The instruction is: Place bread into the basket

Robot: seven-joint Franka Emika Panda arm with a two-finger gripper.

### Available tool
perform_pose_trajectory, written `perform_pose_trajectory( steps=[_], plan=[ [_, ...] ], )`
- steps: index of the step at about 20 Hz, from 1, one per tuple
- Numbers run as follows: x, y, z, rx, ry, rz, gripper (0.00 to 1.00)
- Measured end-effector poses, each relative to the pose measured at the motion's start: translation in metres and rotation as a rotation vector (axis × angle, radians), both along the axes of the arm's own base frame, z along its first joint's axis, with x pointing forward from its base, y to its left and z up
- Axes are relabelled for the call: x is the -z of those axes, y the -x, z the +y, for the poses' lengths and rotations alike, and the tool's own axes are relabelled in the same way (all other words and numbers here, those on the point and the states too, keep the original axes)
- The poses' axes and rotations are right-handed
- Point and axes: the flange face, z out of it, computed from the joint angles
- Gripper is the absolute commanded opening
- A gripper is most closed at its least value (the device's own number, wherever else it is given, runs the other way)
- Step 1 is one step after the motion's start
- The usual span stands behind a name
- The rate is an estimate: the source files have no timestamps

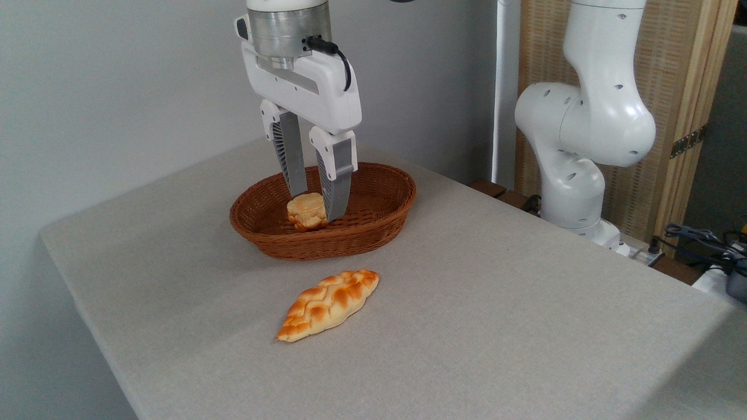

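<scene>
1. The worktop was covered with a plain grey cloth and was seen from a front corner, with a pale wall behind it.
2. The white arm was mounted just beyond the far right edge of the worktop, in front of a wooden screen with woven panels.
3. The end effector was pointed straight down into the basket, and its two ribbed fingers were held open, higher than the bun.
4. The fingers were seen wide apart; whether the bun was pinched between them could not be told.
5. The basket, an oval of reddish-brown wicker, was set on the worktop toward the far side, left of centre.
6. The braided loaf was laid flat on the cloth just in front of the basket, apart from it, with its pointed ends turned diagonally.
7. The bun, round and pale golden, was found inside the basket, at its left-centre, lower than the fingertips.
8. A bundle of cables was seen at the right edge, off the worktop.
</scene>
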Motion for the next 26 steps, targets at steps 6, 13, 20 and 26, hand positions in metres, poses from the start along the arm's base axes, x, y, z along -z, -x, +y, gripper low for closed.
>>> perform_pose_trajectory(
  steps=[6, 13, 20, 26],
  plan=[
    [0.003, 0.004, -0.002, 0.007, -0.004, 0.038, 1.00],
    [0.003, 0.004, -0.003, 0.007, -0.004, 0.038, 1.00],
    [0.004, 0.004, -0.002, 0.006, -0.004, 0.039, 1.00],
    [0.010, 0.001, -0.002, 0.006, -0.005, 0.053, 1.00]
  ],
)
